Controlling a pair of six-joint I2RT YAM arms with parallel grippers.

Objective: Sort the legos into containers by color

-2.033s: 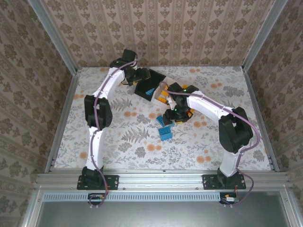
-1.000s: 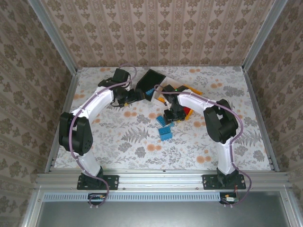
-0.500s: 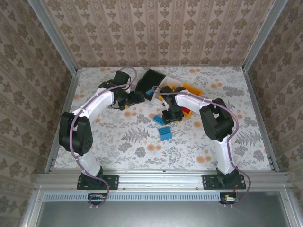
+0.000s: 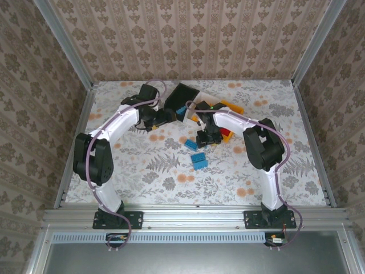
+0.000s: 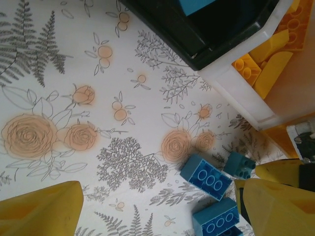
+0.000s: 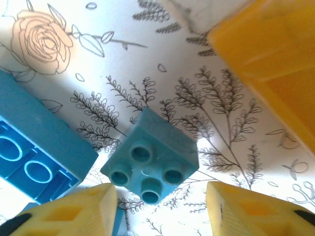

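Three containers stand in a row: black [image 4: 183,96], white [image 4: 197,109] and orange-yellow [image 4: 229,107]. The white one [image 5: 235,92] holds orange legos [image 5: 266,59]. My right gripper [image 4: 204,138] is low over the table, open, just in front of the white container. A small blue brick [image 6: 153,161] lies studs-up just ahead of its fingertips [image 6: 74,209], untouched. A longer blue brick [image 6: 34,147] lies to its left. My left gripper [image 4: 168,116] hovers open beside the black container [image 5: 211,29]. Blue bricks [image 5: 205,176] lie near its right finger [image 5: 275,206].
Four blue bricks [image 4: 190,144] [image 4: 198,161] lie on the flowered cloth in front of the containers. A red brick [image 4: 226,134] sits beside my right gripper. The orange-yellow container's wall [image 6: 275,54] is close to the right gripper. Walls enclose the table.
My left gripper has pulled back from above the black container to the table left of it. The right gripper has edged toward the containers, and one blue brick has slid a little left.
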